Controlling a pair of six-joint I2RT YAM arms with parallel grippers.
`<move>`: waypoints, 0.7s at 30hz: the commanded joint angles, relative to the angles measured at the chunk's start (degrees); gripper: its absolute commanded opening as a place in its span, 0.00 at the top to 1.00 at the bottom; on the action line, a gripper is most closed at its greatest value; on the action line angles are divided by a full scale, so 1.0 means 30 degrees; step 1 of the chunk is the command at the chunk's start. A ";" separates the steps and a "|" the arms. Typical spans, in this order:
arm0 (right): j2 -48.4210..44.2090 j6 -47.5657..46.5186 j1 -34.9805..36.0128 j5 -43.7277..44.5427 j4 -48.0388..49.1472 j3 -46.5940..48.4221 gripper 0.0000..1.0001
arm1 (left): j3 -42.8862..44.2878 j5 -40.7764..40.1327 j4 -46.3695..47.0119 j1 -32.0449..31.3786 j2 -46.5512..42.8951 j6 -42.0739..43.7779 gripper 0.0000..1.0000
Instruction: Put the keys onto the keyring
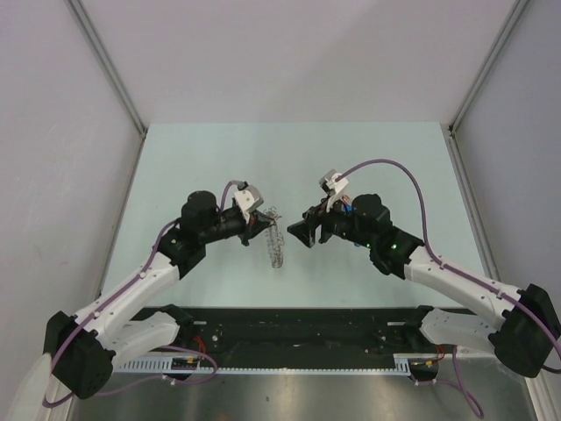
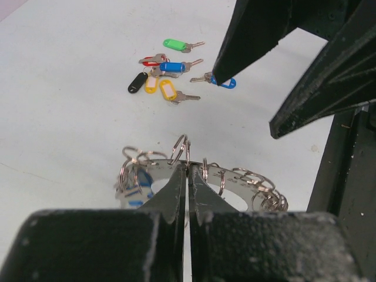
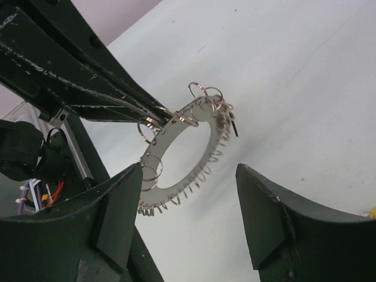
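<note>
My left gripper (image 2: 188,167) is shut on the rim of the keyring (image 2: 235,179), a flat grey ring plate edged with many small wire loops, and holds it above the table. In the top view the keyring (image 1: 274,239) hangs edge-on from the left gripper (image 1: 261,226). My right gripper (image 1: 298,232) faces it from the right, a short way off. The right wrist view shows the keyring (image 3: 176,128) ahead of the right gripper (image 3: 189,170), which is open and holds nothing. The keys (image 2: 167,79), with green, red, blue, black and yellow heads, lie loose on the table beyond the ring.
The right gripper's dark fingers (image 2: 252,35) hang over the right end of the key cluster in the left wrist view. A blue and white piece (image 2: 138,194) shows behind the ring's left side. Grey walls (image 1: 88,175) stand round the pale table (image 1: 289,149).
</note>
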 commanded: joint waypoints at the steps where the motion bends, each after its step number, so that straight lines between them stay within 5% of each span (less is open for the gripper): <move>1: 0.0385 -0.0806 -0.0420 -0.0172 0.1268 0.0623 0.30 | 0.0293 0.0896 0.0838 0.0000 -0.0315 0.0669 1.00; 16: 0.3021 -0.1364 -0.0831 -0.0144 0.3435 0.1414 0.30 | 0.0147 0.3886 0.1219 -0.0059 -0.0491 0.1021 0.99; 21: 0.3052 -0.0135 -0.1269 0.2049 0.3556 0.1560 0.30 | 0.0147 0.3917 0.1160 -0.0089 -0.0608 0.1138 1.00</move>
